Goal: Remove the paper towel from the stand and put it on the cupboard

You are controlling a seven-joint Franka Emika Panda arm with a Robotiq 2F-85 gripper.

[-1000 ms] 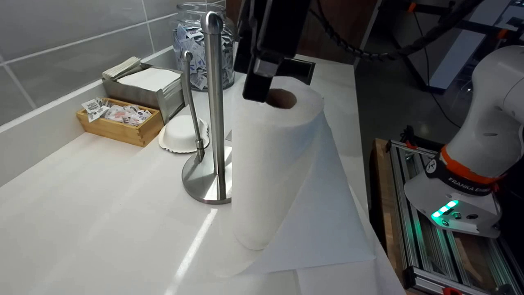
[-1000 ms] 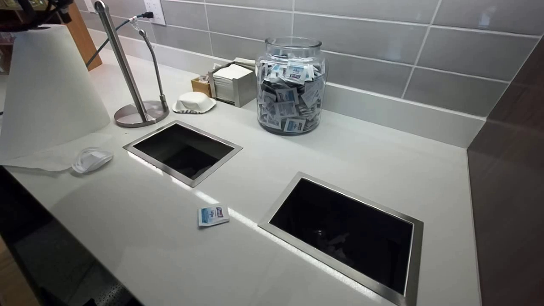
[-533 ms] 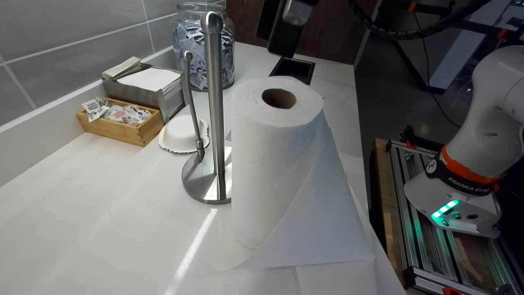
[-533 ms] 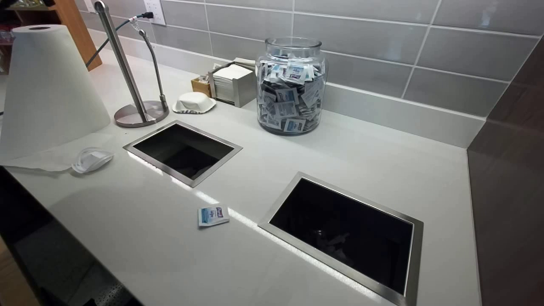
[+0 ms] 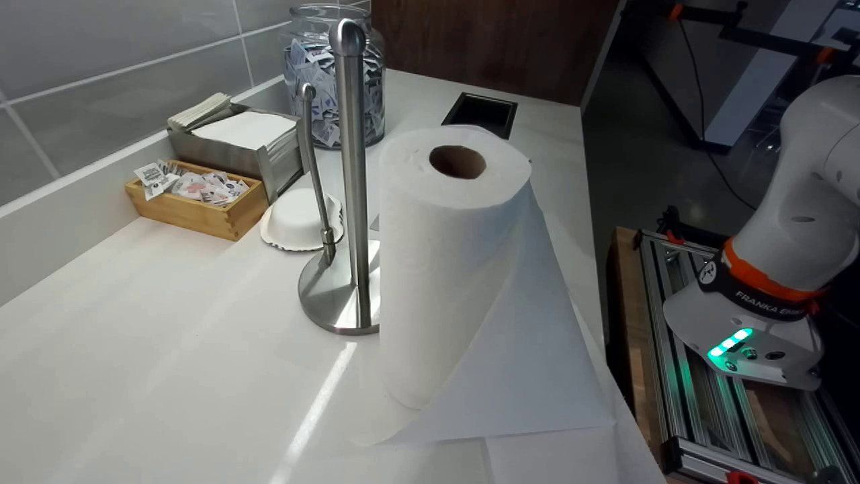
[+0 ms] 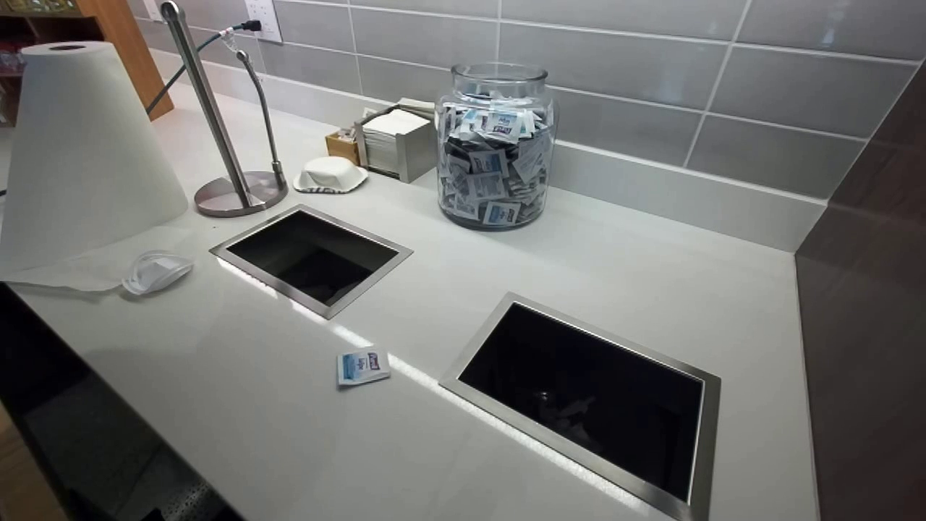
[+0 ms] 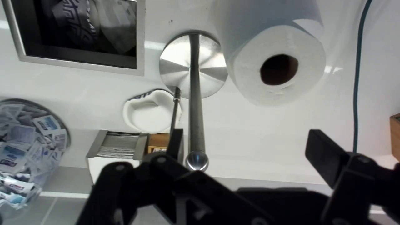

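The paper towel (image 5: pixel 437 282) stands upright on the white cupboard top (image 5: pixel 168 356), beside the stand (image 5: pixel 353 175) and off its rod. Its brown core is open at the top and a loose sheet trails toward the cupboard's edge. The roll also shows in an exterior view (image 6: pixel 87 152) and in the wrist view (image 7: pixel 278 95). The silver stand is bare and upright, seen also in the wrist view (image 7: pixel 195 112). My gripper (image 7: pixel 247 148) is open with nothing between its fingers, above the roll and stand; the rod's knob appears near one finger. The gripper is out of both exterior views.
A jar of sachets (image 6: pixel 495 159), a napkin holder (image 6: pixel 409 148), a wooden box (image 5: pixel 201 208) and a white paper bowl (image 6: pixel 329 176) stand toward the tiled wall. Dark cut-outs (image 6: pixel 311 257) open in the top. A clear plastic item (image 6: pixel 157 273) and a sachet (image 6: pixel 363 367) lie on it.
My gripper has risen from the roll's core and left both exterior views. The paper towel stays standing where it was, and the stand has not moved.
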